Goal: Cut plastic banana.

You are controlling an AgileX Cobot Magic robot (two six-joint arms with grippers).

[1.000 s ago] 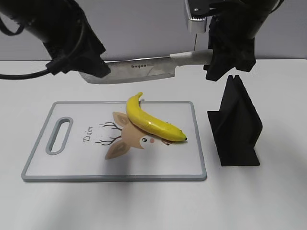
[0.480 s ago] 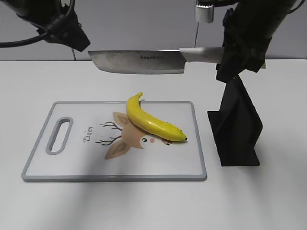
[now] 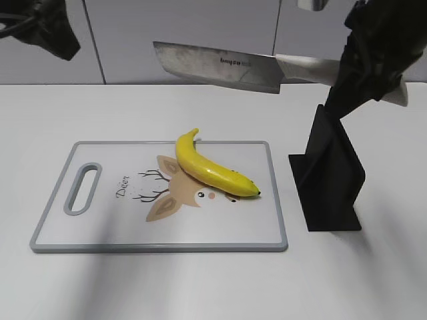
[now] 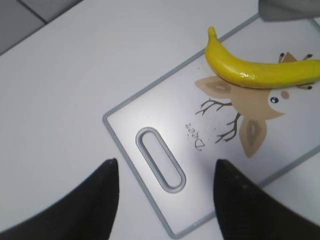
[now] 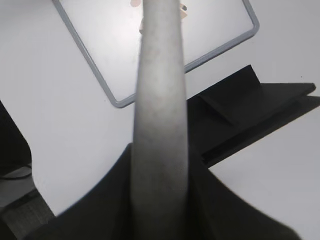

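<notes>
The plastic banana is glossy yellow with a dark tip. It lies diagonally on the grey-rimmed cutting board and also shows in the left wrist view. My right gripper is shut on the pale handle of a cleaver-style knife, held level high above the board's far edge. In the right wrist view the handle runs between the fingers. My left gripper is open and empty, high over the board's handle slot; in the exterior view its dark fingers show at top left.
A black knife stand sits on the white table right of the board, under my right arm; it also shows in the right wrist view. The board carries a deer drawing.
My right gripper has lifted the knife up and to the right. My left arm has let go of the blade and drawn up and away to the left.
</notes>
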